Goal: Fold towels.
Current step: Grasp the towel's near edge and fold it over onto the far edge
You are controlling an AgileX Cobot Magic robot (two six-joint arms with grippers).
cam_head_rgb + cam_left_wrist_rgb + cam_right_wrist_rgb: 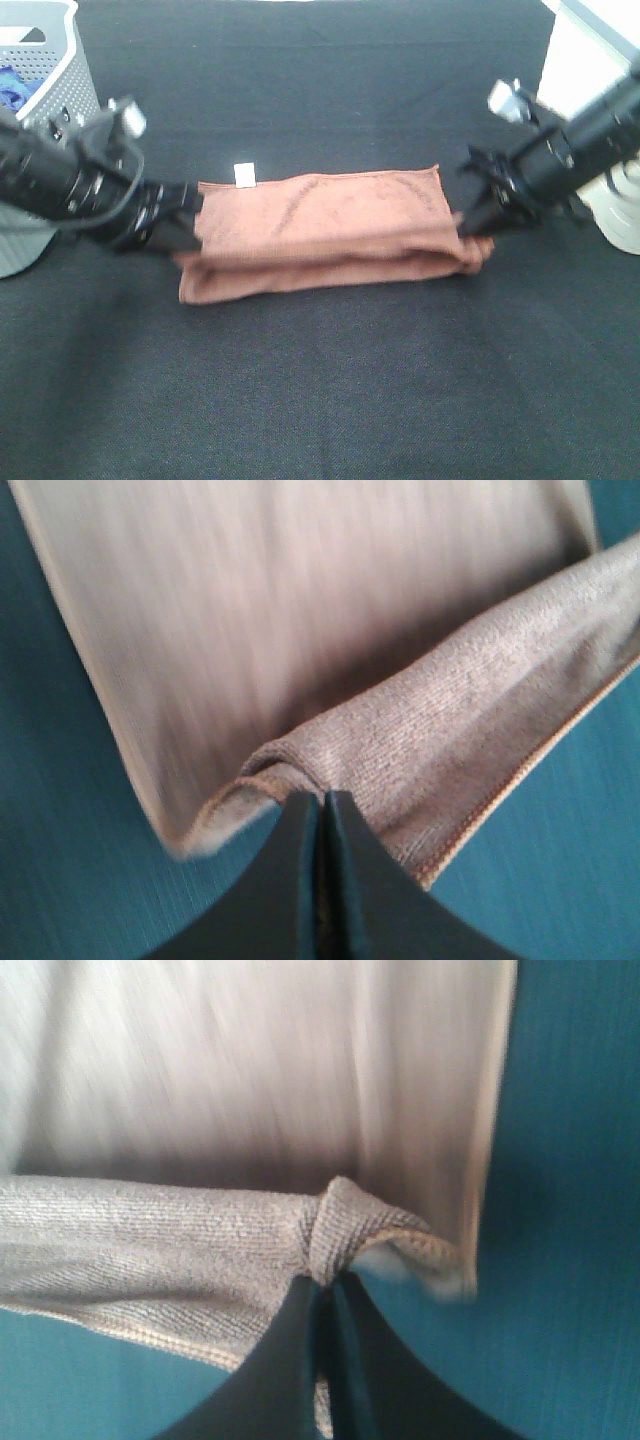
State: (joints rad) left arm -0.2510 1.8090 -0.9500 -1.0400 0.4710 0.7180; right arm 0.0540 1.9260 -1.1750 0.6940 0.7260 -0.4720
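Towel [320, 220] ends sit pinched in closed left gripper [322, 798] and right gripper [325, 1282]; carry both evenly so edges align.

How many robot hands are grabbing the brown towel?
2. The left hand pinches the towel at its left end, and the right hand pinches its right end. Both are shut on it, and no other hand seems hidden.

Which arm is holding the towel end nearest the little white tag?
The left arm: its jaws pinch the towel end beside the white tag; the right arm holds the opposite end.
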